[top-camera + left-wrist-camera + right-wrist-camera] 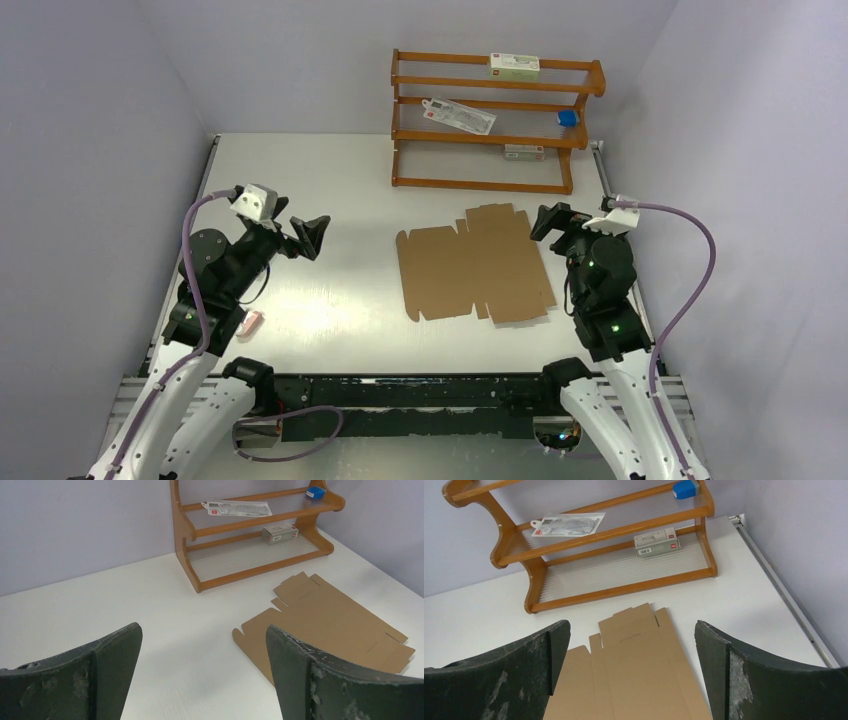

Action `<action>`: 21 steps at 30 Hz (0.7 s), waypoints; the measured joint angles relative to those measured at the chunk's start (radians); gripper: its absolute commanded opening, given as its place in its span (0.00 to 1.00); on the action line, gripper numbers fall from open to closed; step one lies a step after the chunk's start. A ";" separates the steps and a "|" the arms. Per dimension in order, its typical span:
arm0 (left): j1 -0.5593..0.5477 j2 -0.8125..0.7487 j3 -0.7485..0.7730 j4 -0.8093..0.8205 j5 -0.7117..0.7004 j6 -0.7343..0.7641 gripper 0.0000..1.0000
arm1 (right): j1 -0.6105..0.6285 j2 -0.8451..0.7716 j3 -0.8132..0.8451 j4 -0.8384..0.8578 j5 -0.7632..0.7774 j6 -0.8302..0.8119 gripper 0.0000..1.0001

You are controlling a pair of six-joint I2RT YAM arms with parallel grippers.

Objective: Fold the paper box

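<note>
The paper box [475, 265] is a flat brown die-cut cardboard sheet with flaps and tabs, lying unfolded on the white table right of centre. My right gripper [549, 221] hovers open over its right edge; in the right wrist view the sheet [639, 670] fills the gap between the wide-spread fingers [719, 655]. My left gripper [308, 238] stands open well to the left of the sheet, above bare table. The left wrist view has the sheet [330, 622] ahead and to the right, partly behind the right finger [290, 655]. Neither gripper holds anything.
A wooden shelf rack [490, 120] stands at the back of the table with small white cartons, a flat packet and a blue item on it. A tiny pink item [251, 321] lies by the left arm's base. Grey walls close in both sides.
</note>
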 measured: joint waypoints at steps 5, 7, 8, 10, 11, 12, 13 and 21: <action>0.002 0.002 0.000 0.000 0.003 0.000 0.99 | 0.002 -0.004 -0.002 0.001 -0.006 0.000 1.00; 0.003 0.003 -0.001 0.002 0.009 0.003 0.99 | 0.002 -0.005 -0.002 0.002 -0.003 0.001 1.00; 0.003 0.006 -0.002 0.003 0.015 0.004 0.99 | 0.002 -0.004 -0.002 0.001 -0.002 0.001 1.00; 0.003 0.013 -0.002 0.004 0.029 0.005 0.99 | 0.002 0.000 -0.002 0.001 0.000 0.003 1.00; 0.003 0.018 -0.002 0.005 0.035 0.005 0.99 | 0.002 0.000 -0.002 0.000 0.001 0.005 1.00; 0.003 0.026 -0.002 0.005 0.044 0.005 0.99 | 0.002 0.000 -0.002 0.000 0.003 0.009 1.00; 0.003 0.036 -0.002 0.006 0.051 0.005 0.98 | 0.002 0.000 -0.002 0.000 0.006 0.014 1.00; 0.003 0.220 0.043 -0.005 0.149 -0.011 0.99 | 0.003 0.020 -0.021 -0.006 -0.004 0.080 1.00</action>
